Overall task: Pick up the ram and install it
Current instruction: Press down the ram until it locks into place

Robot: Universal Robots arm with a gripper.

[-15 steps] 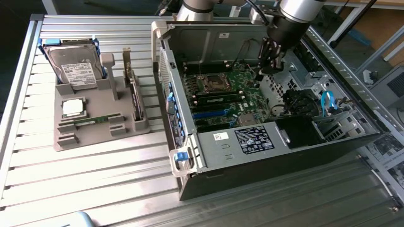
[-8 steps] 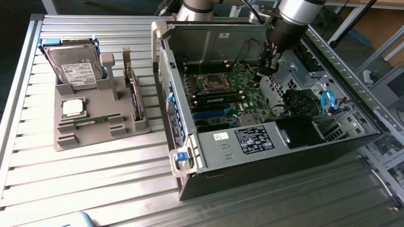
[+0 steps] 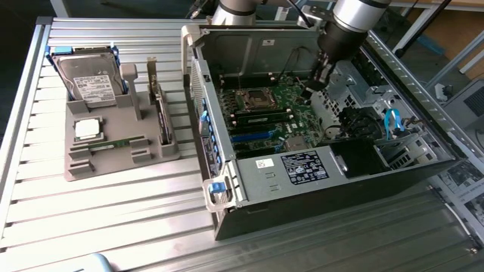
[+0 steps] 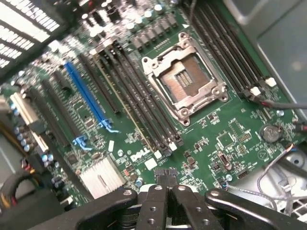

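Exterior view: gripper [image 3: 314,85] inside the open computer case [image 3: 302,170], low over the motherboard [image 3: 295,107], fingers [image 4: 156,201] pressed together and pinching nothing. Ram [image 3: 113,145] standing on its long edge in the grey holder [image 3: 79,167], at 6 o'clock of the silver processor chip [image 3: 87,129], well apart from the gripper, out at 9 o'clock of the case. Long axis roughly 9 to 3 o'clock, chip faces to the sides. Possibly a second stick [image 3: 261,120] seated by the socket, hard to tell. Judged as the pick-up: best gripped at mid-length across the thin faces, lifted straight up, kept level and parallel to the slots [image 4: 144,110]
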